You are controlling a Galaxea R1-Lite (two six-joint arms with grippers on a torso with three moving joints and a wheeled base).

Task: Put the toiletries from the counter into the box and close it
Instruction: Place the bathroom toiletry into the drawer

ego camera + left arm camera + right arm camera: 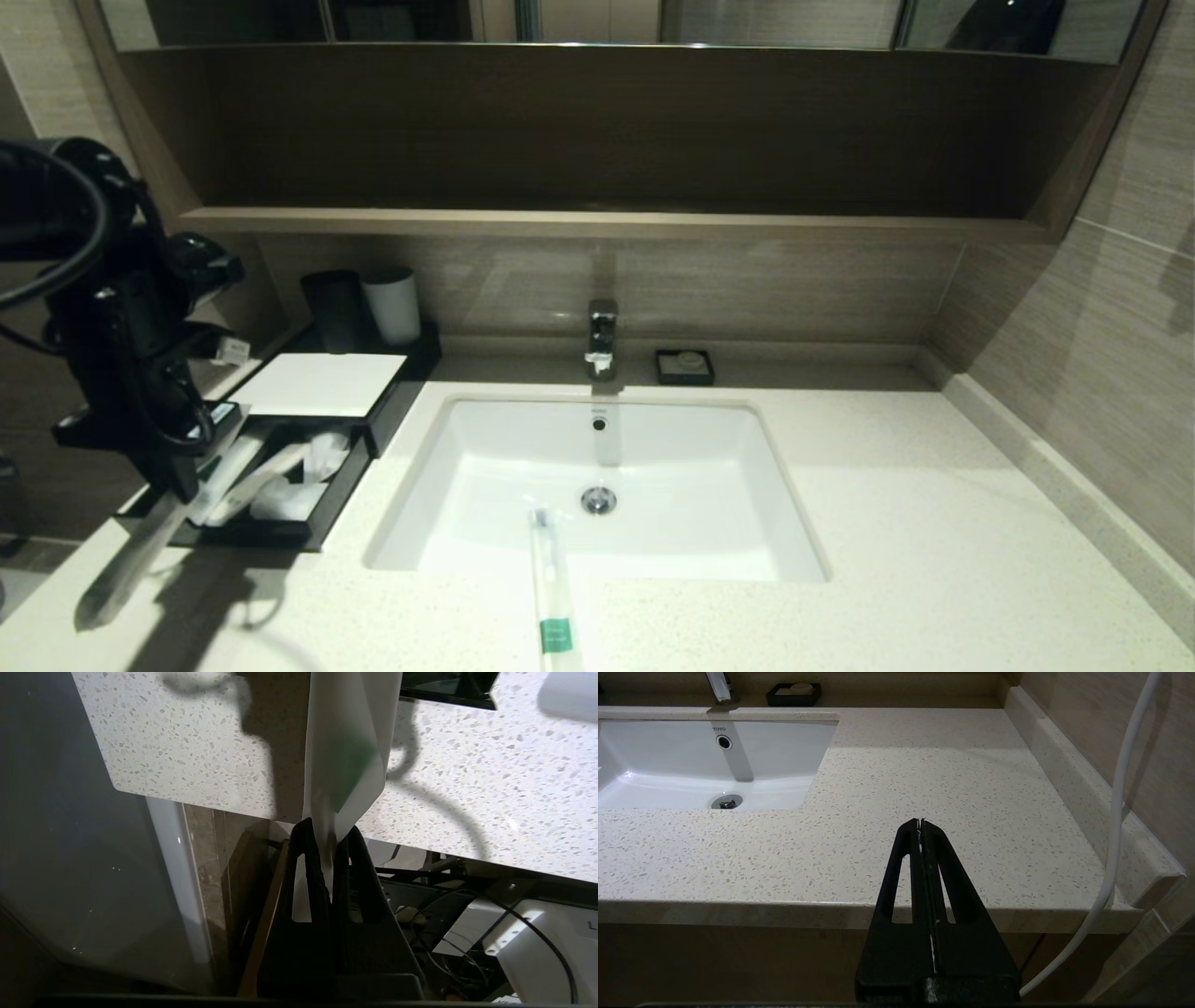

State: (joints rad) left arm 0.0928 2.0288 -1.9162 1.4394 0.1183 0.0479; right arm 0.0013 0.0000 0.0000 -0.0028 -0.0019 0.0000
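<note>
The left gripper [327,833] is clenched on one wrapped stick [348,742], pinching its end so the translucent wrapper, with a green band showing through, juts out past the fingertips over the speckled counter [187,742]. From the head view that arm hangs at the left edge, in front of the open drawer [280,532] of the box [322,383], and the held stick [224,476] slants down across the drawer's near left corner. Its shadow falls long on the counter [934,523] below.

Inside the drawer lie other white wrapped pieces [289,485], one a slim stick set on a slant; I cannot tell exactly how many there are. The box's white top panel sits behind the drawer, and a black cup [334,310] and a white cup [393,305] stand side by side at the box's far end.

One more stick [553,583] lies on the counter's front strip, its green band [555,637] near the front edge and its far end poking over the rim of the sink [485,467], roughly in line with the drain [598,499]. The tap [602,336] stands behind the sink, with a small black soap dish [684,367] just to its right against the wall.

The right gripper [920,823] is pressed shut and holds nothing, hanging in front of the counter's edge on the right side, well apart from the sink. A white cable [1120,812] curves down beside it.
</note>
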